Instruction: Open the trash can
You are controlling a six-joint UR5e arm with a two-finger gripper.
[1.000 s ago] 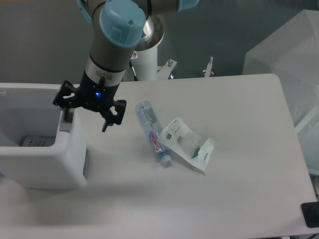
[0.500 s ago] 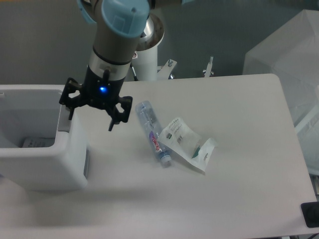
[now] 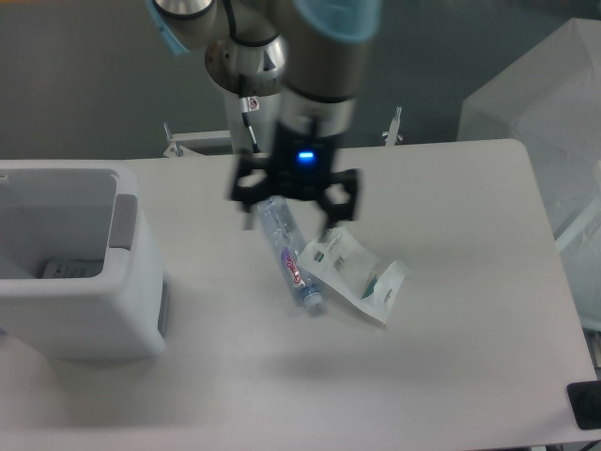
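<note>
The white boxy trash can (image 3: 84, 315) stands at the left edge of the table. Its top is open and I see into it, with some item lying at the bottom (image 3: 70, 269). Its grey push strip (image 3: 124, 222) sits on the right rim. My gripper (image 3: 291, 216) hangs over the middle of the table, well to the right of the can and not touching it. It is open and empty, with its fingers spread high above the upper end of a clear plastic bottle (image 3: 289, 254).
A clear plastic packet (image 3: 352, 272) lies against the bottle's right side. A translucent covered object (image 3: 535, 103) stands beyond the table's right edge. A dark object (image 3: 584, 404) sits at the bottom right corner.
The gripper has moved right, away from the trash can's right rim, to above the bottle. The can stays open and has not shifted.
</note>
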